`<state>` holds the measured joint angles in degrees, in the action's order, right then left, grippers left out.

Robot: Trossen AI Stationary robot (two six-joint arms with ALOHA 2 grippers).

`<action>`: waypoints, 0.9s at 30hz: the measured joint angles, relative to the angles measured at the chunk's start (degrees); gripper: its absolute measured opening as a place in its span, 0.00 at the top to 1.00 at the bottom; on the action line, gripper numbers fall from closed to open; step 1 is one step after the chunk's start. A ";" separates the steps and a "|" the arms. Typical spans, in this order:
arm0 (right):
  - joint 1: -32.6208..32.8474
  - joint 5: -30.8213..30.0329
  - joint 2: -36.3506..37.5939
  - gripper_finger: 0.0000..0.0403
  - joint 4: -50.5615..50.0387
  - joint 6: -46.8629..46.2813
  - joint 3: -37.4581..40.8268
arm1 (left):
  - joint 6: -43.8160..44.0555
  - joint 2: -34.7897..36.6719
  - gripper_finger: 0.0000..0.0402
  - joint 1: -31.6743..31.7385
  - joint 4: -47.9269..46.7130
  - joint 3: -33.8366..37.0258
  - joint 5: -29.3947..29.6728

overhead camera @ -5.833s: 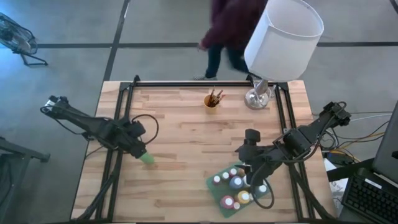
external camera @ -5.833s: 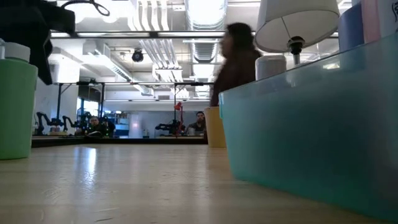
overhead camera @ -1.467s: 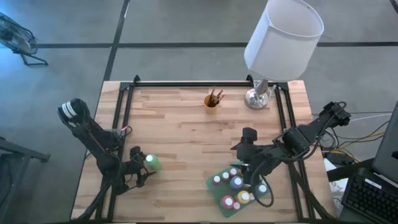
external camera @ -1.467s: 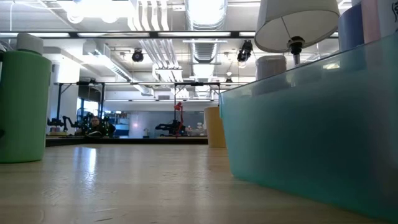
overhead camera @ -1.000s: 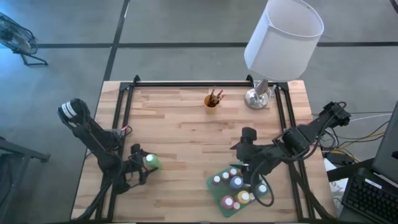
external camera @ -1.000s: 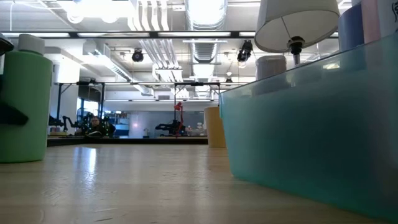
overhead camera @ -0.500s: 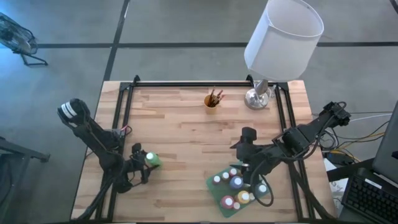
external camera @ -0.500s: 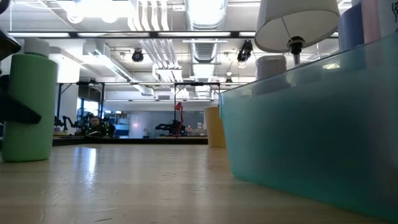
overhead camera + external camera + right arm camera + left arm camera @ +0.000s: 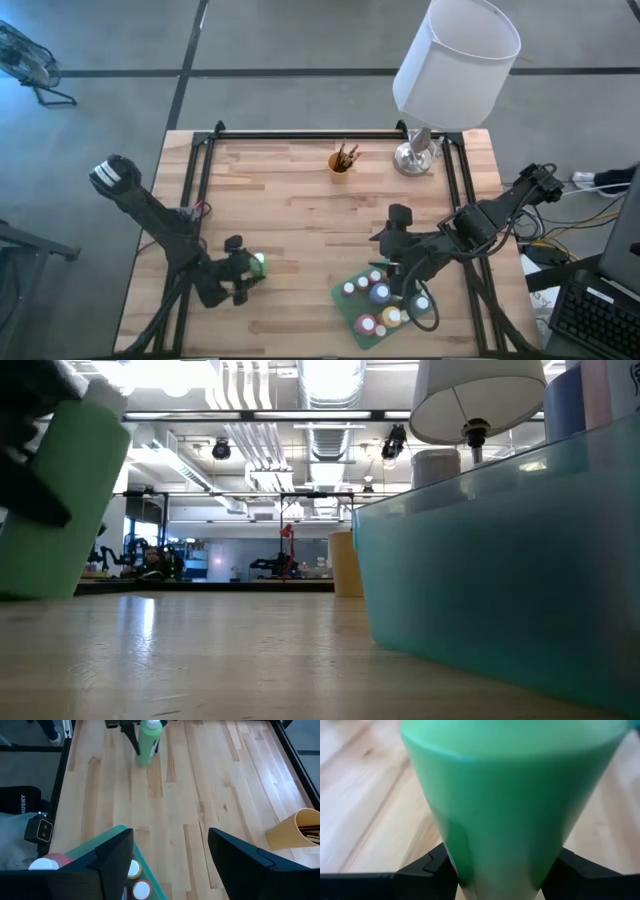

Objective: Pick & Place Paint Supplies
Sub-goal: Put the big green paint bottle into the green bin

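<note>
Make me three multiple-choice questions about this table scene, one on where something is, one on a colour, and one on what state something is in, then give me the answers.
1. Where does the yellow cup with brushes stand?
A. Near the far edge, beside the lamp base
B. Inside the teal tray
C. Between the left gripper's fingers

2. What colour is the bottle at the left gripper?
A. Red
B. Green
C. Blue

3. How does that bottle sit right now?
A. Lying flat on the table
B. Standing in the tray
C. Tilted, clamped between the gripper's fingers

Answers:
1. A: the yellow cup stands on the wood near the lamp base, away from the teal tray.
2. B: the bottle at the left gripper is green.
3. C: in the low view the bottle leans, and the left wrist view shows dark fingers on both sides of it.
</note>
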<state>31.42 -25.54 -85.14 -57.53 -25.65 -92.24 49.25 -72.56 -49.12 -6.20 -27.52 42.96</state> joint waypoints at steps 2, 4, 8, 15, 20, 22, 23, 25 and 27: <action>0.00 0.07 -0.01 0.39 0.01 -0.02 -0.01 | -4.92 0.37 0.46 2.63 -0.72 -2.72 -4.37; 0.00 0.35 -0.02 0.41 0.02 -0.12 -0.01 | -9.55 0.54 0.46 4.94 -2.77 -5.88 -7.77; -0.13 2.18 -0.04 0.43 0.30 -0.30 -0.01 | -17.20 0.56 0.46 8.93 -12.41 -14.20 -12.93; -0.22 4.97 -0.04 0.44 3.82 0.16 -0.01 | -27.05 0.58 0.46 13.71 -23.81 -27.16 -17.87; -0.81 5.07 -0.04 0.40 4.95 2.03 0.00 | -28.57 0.56 0.46 17.12 -27.06 -32.50 -23.30; -1.23 5.09 -0.04 0.39 6.40 3.35 -0.01 | -28.59 0.37 0.46 18.59 -27.06 -33.95 -26.16; -1.42 5.08 -0.04 0.38 7.17 4.18 -0.01 | -28.63 0.05 0.46 19.25 -27.06 -34.64 -27.36; -1.56 5.41 -0.04 0.36 8.38 6.20 -0.01 | -29.75 -0.50 0.46 20.16 -26.99 -35.67 -29.06; -1.64 6.59 -0.04 0.35 9.28 7.51 -0.01 | -31.19 -1.14 0.46 20.62 -27.31 -36.45 -29.74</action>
<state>29.78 -18.95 -85.19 -48.24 -18.14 -92.25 18.07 -73.70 -28.50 -33.50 -63.97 13.22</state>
